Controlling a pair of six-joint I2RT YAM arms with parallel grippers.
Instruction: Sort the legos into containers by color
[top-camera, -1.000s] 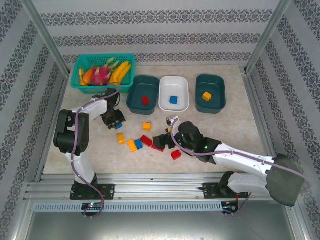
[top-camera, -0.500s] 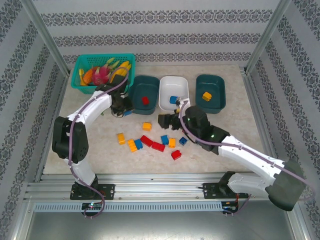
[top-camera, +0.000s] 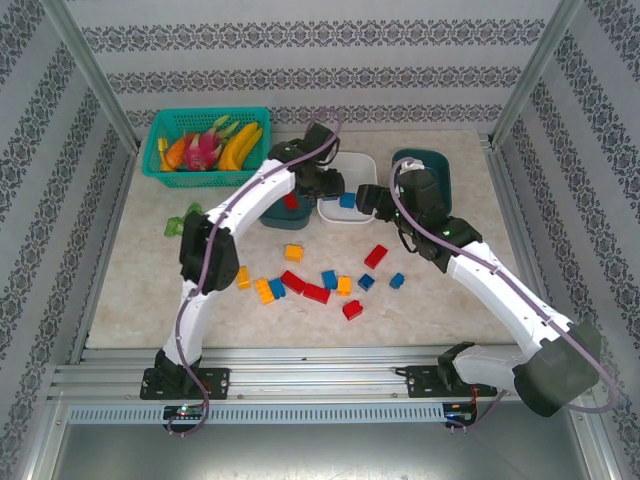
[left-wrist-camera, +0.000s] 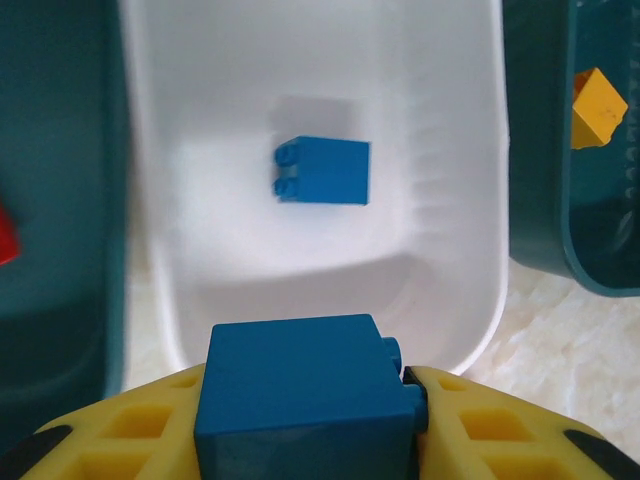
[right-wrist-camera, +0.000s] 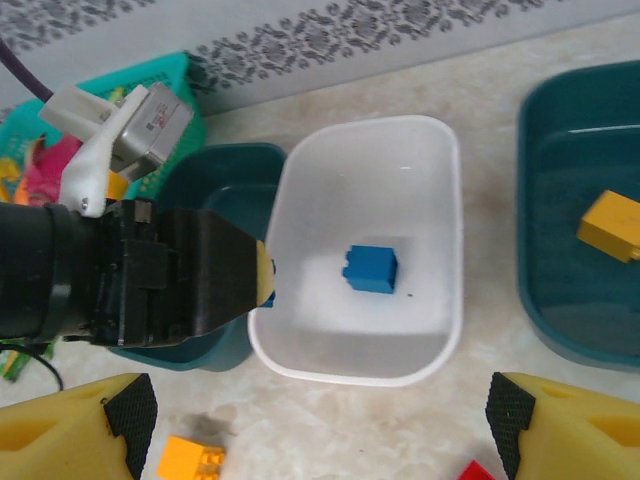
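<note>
legos: small chunky bricks in red, blue and yellow-orange. about a dozen lie loose on the table, scattered mid-table in front of the trays. one more is in each tray and one is in a grip.
held brick: blue brick, squarish, with studs showing on its right side.
left gripper: closed part way onto the held blue brick, with a yellow finger against either side. it is poised at the edge of the white tray.
right gripper: fingers spread wide with nothing between them. it hovers at the right edge of the white tray.
white tray contents: one blue lego, lying near the middle of the floor.
left teal tray: holds one red lego.
right teal tray: holds one orange lego.
step in hand: judged to be delivery of a blue brick to the tray that already takes blue.
next move: calls for carrying the brick further in over the tray floor, then opening the fingers. released at the rim, it could strike the wall and tumble outside.
caution: the two arms work close together at this tray, so clearance needs minding.
progress: judged early, with most bricks not yet sorted.
</note>
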